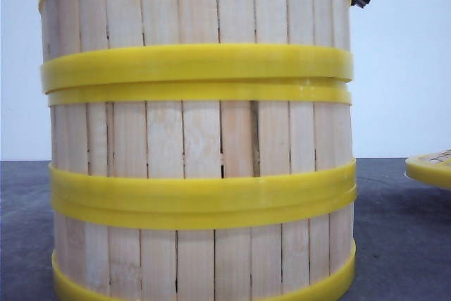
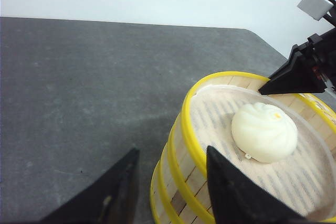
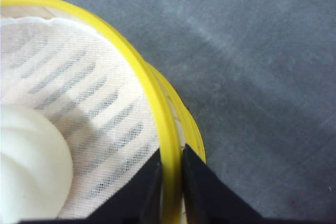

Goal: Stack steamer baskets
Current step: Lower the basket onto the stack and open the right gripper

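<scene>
Stacked right in front of the front camera, three steamer baskets [image 1: 197,139] fill most of that view, pale slats banded by thick yellow rims, the stack standing on the grey worktop [image 1: 394,244]. At the far right edge of that view a flat yellow-rimmed lid [image 1: 431,167] is seen lying on the worktop, well apart from the stack.

The top basket [image 2: 252,145] is lined with a white mesh cloth [image 2: 294,177], and a white steamed bun [image 2: 264,132] is seated on it.

The right pincer [image 3: 171,182] is clenched on the top basket's yellow rim [image 3: 126,61]: one black finger is set just inside the rim, the other just outside, with the rim pinched between them. From the right wrist camera the bun [image 3: 29,166] is seen inside the basket, to the inner side of the pincer. In the left wrist view this right pincer [image 2: 294,74] is seen reaching down onto the far rim of the top basket, its arm angled in from above.

The left pincer [image 2: 170,182] is held released, its fingers spread apart. One finger [image 2: 226,187] is poised over the near edge of the top basket's rim, while the other is held outside the stack, above bare worktop. Nothing is gripped between them. Whether the inner finger touches the rim cannot be told.
</scene>
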### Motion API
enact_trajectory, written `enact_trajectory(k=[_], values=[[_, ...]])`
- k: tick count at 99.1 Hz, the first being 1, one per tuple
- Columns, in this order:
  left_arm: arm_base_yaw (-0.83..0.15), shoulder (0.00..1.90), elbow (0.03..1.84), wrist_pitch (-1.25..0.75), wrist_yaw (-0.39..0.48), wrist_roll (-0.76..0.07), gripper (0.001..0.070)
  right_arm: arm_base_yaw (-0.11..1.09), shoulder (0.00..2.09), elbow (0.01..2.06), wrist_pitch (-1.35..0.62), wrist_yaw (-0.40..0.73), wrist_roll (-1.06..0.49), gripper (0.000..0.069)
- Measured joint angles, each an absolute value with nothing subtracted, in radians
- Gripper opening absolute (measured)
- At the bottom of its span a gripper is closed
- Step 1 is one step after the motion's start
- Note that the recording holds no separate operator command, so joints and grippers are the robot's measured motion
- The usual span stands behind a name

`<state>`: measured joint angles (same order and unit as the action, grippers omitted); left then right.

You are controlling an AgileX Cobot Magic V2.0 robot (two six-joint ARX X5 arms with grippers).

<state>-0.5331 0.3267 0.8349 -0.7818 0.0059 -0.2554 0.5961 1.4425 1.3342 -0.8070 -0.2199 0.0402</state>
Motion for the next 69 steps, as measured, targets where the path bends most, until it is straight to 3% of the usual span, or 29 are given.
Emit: enact_trajectory(k=[46,51,62,69], values=[[-0.533,0.327,0.835,-0.782,0.006,-0.255,0.0229,0.596,1.451,1.334,-0.821,-0.2,0.033,0.0039],[-0.533,0.327,0.835,-0.782,0.006,-0.255,0.0229,0.596,1.454,1.334,-0.822,-0.202,0.033,0.0074],[-0.533,0.327,0.835,-0.782,0.006,-0.255,0.0229,0.596,1.455,1.334,-0.823,-0.205,0.034,0.0218],[-0.533,0.327,0.835,-0.782,0.006,-0.255,0.0229,0.596,1.456,1.334,-0.822,-0.205,0.034,0.026]])
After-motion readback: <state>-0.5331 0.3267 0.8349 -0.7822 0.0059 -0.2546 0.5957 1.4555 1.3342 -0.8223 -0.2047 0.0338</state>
